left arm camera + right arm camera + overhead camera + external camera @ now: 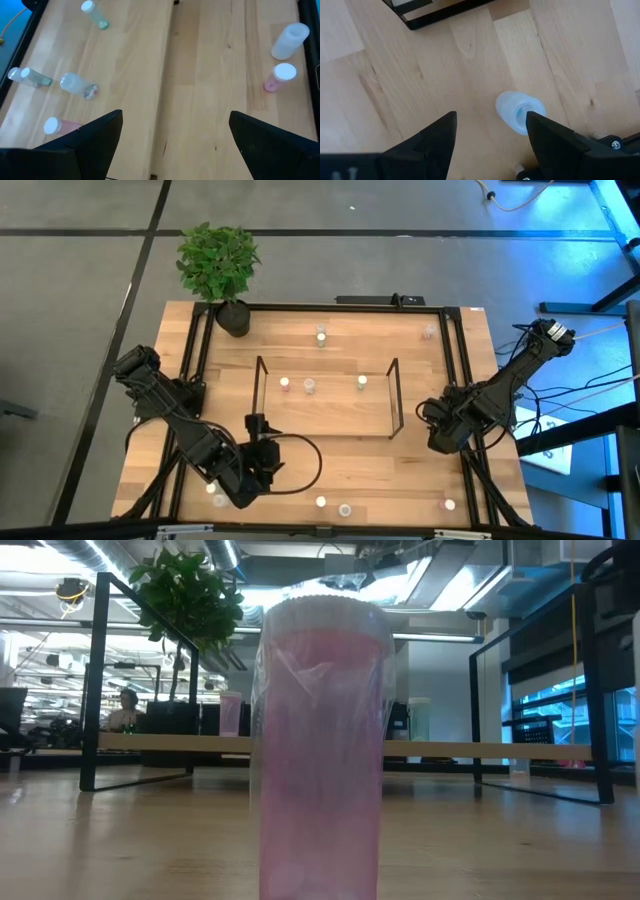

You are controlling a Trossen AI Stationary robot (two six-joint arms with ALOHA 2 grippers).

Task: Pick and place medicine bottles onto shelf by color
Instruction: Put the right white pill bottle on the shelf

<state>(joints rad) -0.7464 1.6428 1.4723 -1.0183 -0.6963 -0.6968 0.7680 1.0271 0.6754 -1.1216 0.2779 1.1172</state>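
Left tool (172, 145) wide open, empty, above the worktop's (330, 470) near left part. Right tool (490, 137) open, empty, over a clear bottle (520, 112) just right of the shelf (328, 395). Shelf holds three bottles; others scattered on worktop; pink bottle (320, 750) stands at near edge

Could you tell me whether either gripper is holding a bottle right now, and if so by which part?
Nothing is held. The left gripper is open over bare wood, and the right gripper is open with a clear bottle standing beyond its fingertips, ungripped.
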